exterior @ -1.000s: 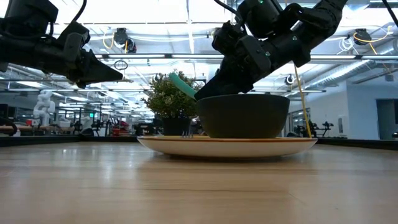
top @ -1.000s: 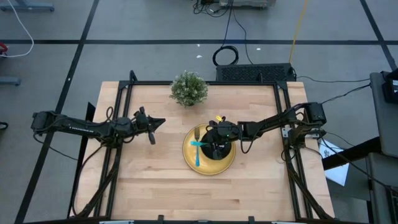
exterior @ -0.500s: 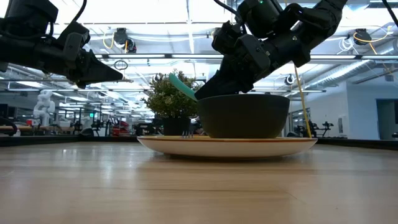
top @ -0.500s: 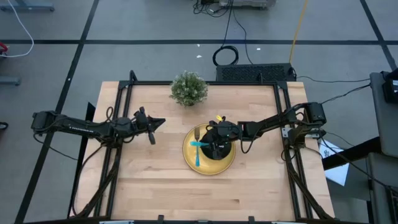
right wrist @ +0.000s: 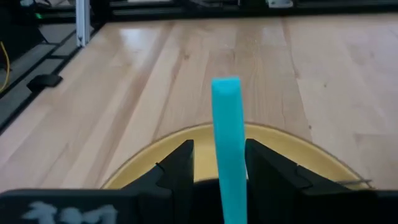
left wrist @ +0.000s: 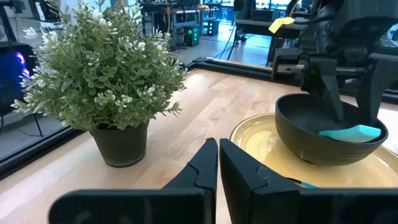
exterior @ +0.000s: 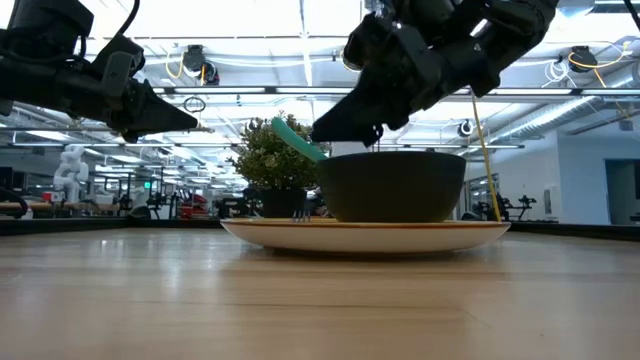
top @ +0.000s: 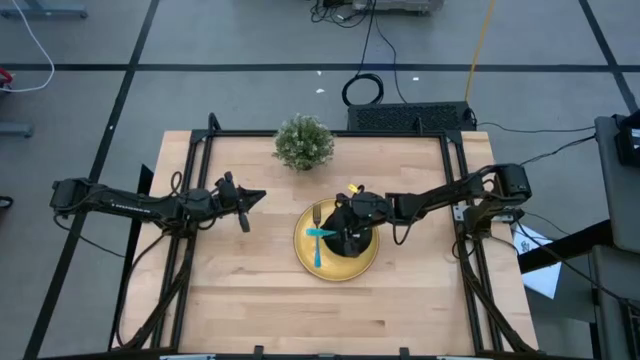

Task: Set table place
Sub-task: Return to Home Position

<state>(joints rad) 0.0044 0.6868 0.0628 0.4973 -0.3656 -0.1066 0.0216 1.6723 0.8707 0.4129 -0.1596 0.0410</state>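
The yellow plate [top: 366, 263] lies on the table [top: 240, 290] right of centre, and the black bowl [exterior: 395, 185] stands on it. A spoon's light-blue handle [exterior: 297, 139] leans on the bowl's rim and sticks out toward the table's left; its head is hidden inside. The fork [top: 318, 255] lies on the plate's left part. My right gripper [exterior: 345, 135] hangs open just above the bowl, its fingers [right wrist: 180, 163] on either side of the handle [right wrist: 226, 124]. My left gripper [top: 262, 195] waits shut above the table, left of the plate.
A small green potted plant [top: 303, 142] stands at the table's far edge, behind the plate. Bare tabletop lies along the near edge [top: 330, 320] and left of the plate. A black frame runs round the table.
My right gripper has risen from the bowl's rim to just above it. The spoon's handle has stayed leaning on the rim, and bowl and plate have not moved.
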